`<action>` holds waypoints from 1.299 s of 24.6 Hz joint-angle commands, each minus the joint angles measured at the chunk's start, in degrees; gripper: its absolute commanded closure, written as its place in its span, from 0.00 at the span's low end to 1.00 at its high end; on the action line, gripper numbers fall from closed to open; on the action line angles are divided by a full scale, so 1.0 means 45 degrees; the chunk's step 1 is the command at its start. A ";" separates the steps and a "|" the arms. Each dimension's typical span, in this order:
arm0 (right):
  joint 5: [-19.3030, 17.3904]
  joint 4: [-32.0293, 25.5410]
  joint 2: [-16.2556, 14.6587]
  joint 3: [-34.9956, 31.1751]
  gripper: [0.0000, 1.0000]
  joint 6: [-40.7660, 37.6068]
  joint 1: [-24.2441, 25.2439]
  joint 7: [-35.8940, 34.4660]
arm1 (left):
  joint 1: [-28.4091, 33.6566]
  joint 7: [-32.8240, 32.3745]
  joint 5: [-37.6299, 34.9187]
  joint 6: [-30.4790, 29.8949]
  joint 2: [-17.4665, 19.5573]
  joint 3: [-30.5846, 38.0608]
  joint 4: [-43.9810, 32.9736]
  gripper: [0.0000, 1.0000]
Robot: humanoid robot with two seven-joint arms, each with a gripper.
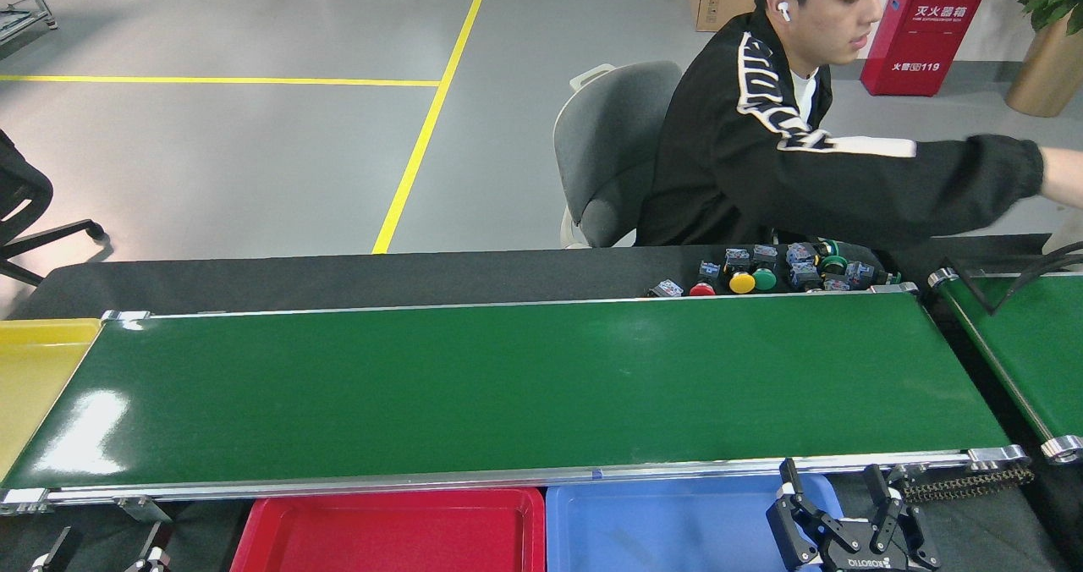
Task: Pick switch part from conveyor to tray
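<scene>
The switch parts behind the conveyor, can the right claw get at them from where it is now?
Probably not easily. The right claw sits open over the blue tray on the near side, while the switch parts lie beyond the conveyor, across its full width. Nothing blocks the way; it's a long stretch.

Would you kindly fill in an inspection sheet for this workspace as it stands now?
Surface: conveyor bare; no parts on it.
Job's things: switch parts piled on the black table behind the far rail; red tray and blue tray look empty; yellow tray at left end.
Clutter: nothing seen.
Claws: right claw open over blue tray; left claw barely in view.
Cables: black cable over second belt.
Surroundings: seated person reaching right; red cabinet.
</scene>
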 commanded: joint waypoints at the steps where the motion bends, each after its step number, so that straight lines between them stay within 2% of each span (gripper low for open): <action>1: 0.0016 -0.0205 -0.0175 -0.0007 0.00 -0.0050 -0.0038 -0.0137 | -0.0117 0.0069 0.0044 0.0264 0.0183 0.0065 -0.0255 0.00; 5: 0.0016 -0.0205 -0.0195 -0.0007 0.00 -0.0050 -0.0038 -0.0156 | -0.0039 0.0674 0.0044 0.0205 0.0241 -0.0032 -0.0313 0.00; 15: 0.0016 -0.0205 -0.0195 -0.0007 0.00 -0.0050 -0.0038 -0.0156 | 0.0039 0.0674 0.0259 -0.0381 0.0241 -0.0013 -0.0079 0.00; 20: 0.0016 -0.0205 -0.0175 -0.0007 0.00 -0.0050 -0.0038 -0.0156 | 0.0098 0.1280 0.1060 -0.0322 0.0007 0.0085 0.0038 0.00; 25: 0.0016 -0.0205 -0.0175 -0.0007 0.00 -0.0050 -0.0038 -0.0156 | 0.0098 0.1221 0.1021 -0.0361 0.0241 -0.0033 0.0097 0.00; 29: 0.0036 -0.0205 -0.0175 -0.0007 0.00 -0.0050 -0.0077 -0.0156 | 0.0215 0.1201 0.0220 -0.0361 0.0241 -0.0248 0.0038 0.00; 32: 0.0016 -0.0205 -0.0156 -0.0007 0.00 -0.0050 -0.0096 -0.0156 | 0.0254 0.1280 0.0220 -0.0732 0.0241 -0.0169 0.0136 0.00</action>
